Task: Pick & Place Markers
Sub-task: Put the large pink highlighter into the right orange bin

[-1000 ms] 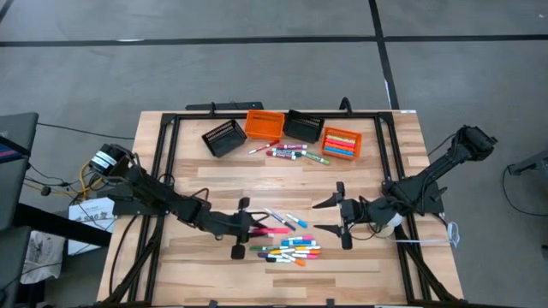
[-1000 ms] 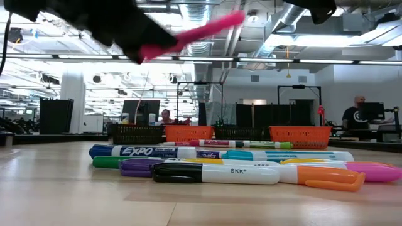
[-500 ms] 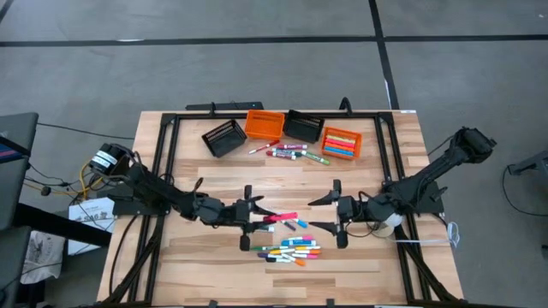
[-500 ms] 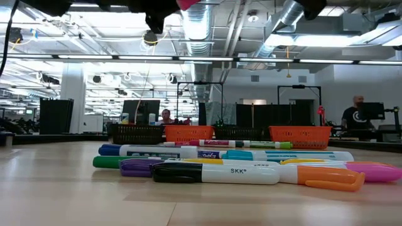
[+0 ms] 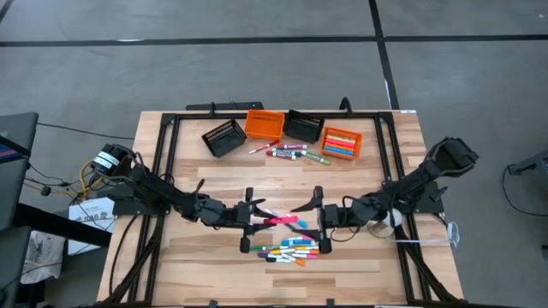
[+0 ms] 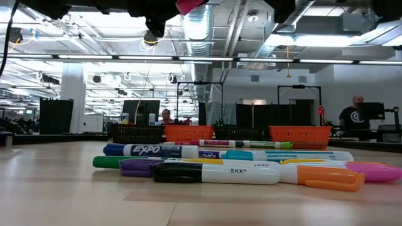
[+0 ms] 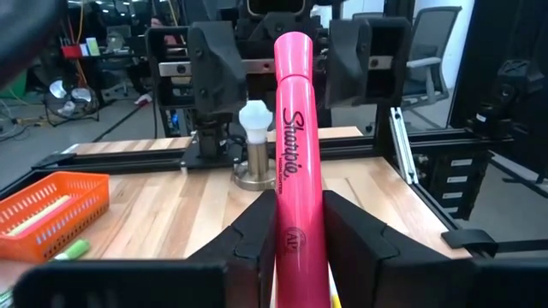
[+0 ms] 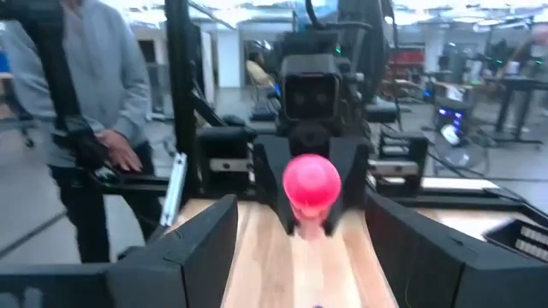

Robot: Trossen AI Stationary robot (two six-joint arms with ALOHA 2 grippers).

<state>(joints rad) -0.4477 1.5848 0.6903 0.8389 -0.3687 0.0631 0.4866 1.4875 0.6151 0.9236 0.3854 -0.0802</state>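
My left claw (image 7: 295, 235) clamps one pink marker (image 7: 294, 162); my right claw (image 5: 310, 221) gapes wide, facing it. Wooden table (image 5: 205, 265), two orange bins (image 5: 264, 125).

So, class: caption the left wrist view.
Left gripper presents a pink marker to the open right gripper.

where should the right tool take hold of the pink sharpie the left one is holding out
On the free capped end. The left tool clamps the pink Sharpie highlighter near its base, so the rest sticks out level toward the right tool, clear above the table. That tool faces it end-on with its jaws spread wide, so coming straight along the barrel and closing on the capped end looks best.
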